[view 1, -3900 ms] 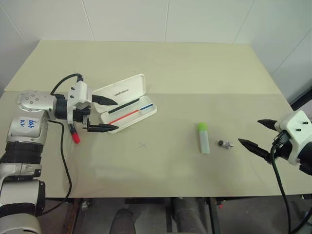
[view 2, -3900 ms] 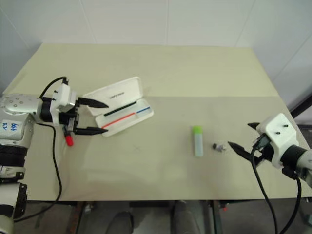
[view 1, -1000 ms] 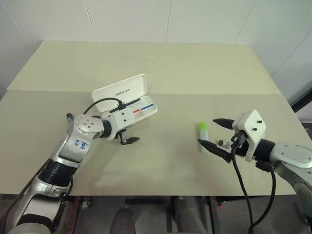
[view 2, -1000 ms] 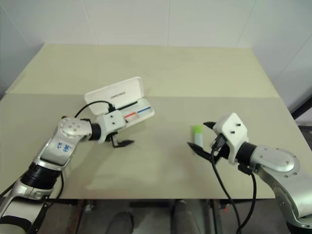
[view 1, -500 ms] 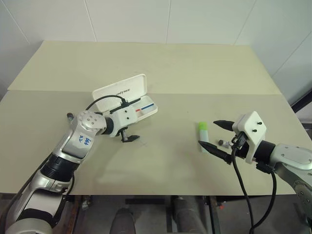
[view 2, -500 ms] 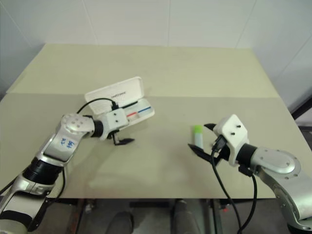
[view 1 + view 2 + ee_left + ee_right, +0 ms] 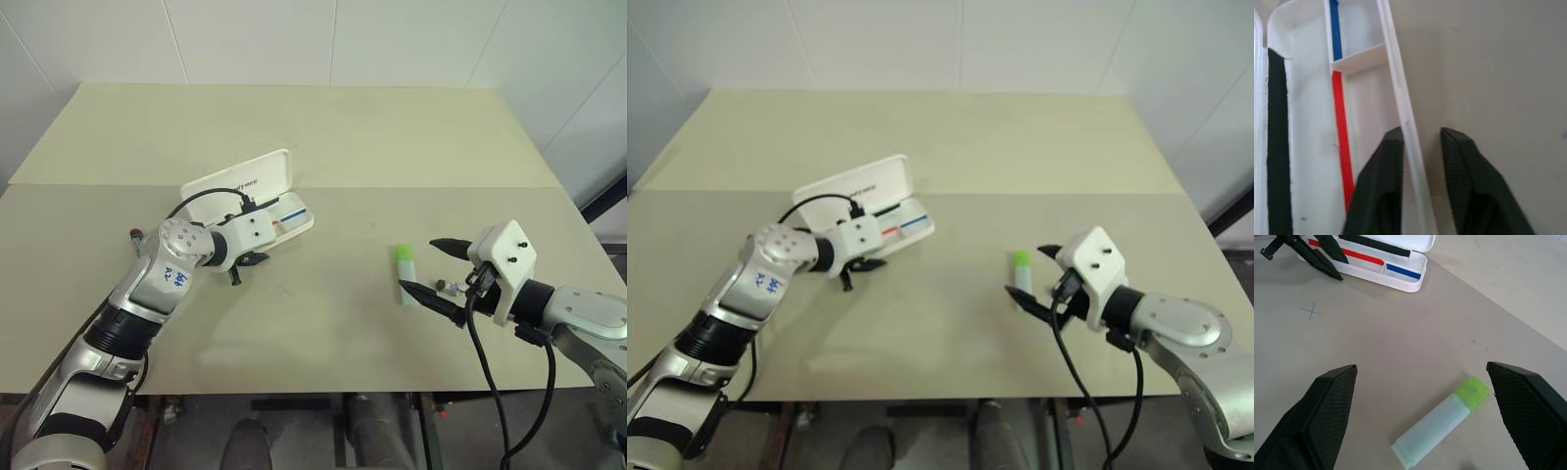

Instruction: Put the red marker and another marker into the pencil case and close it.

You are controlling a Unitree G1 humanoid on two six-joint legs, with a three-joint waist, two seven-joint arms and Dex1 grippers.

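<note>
- The flat white hard-plastic pencil case [image 7: 263, 201] lies open at centre left of the beige surface [image 7: 323, 127].
- Left pincer [image 7: 1420, 147] pinches the case's front wall.
- Right pincer [image 7: 1422, 396] spreads wide around the uncollected pale, green-capped stubby marker [image 7: 1442, 428].
- Closing remains.

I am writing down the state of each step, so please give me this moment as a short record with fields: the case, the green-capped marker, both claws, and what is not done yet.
pencil case: open, lid raised, on the table
green-capped marker: lying flat on the table, outside the case
right claw: open, one finger on each side of the marker, not touching it
left claw: at the case's front wall
small grey metal piece: on the table beside the marker
not done yet: green-capped marker into the case; case closed
</note>
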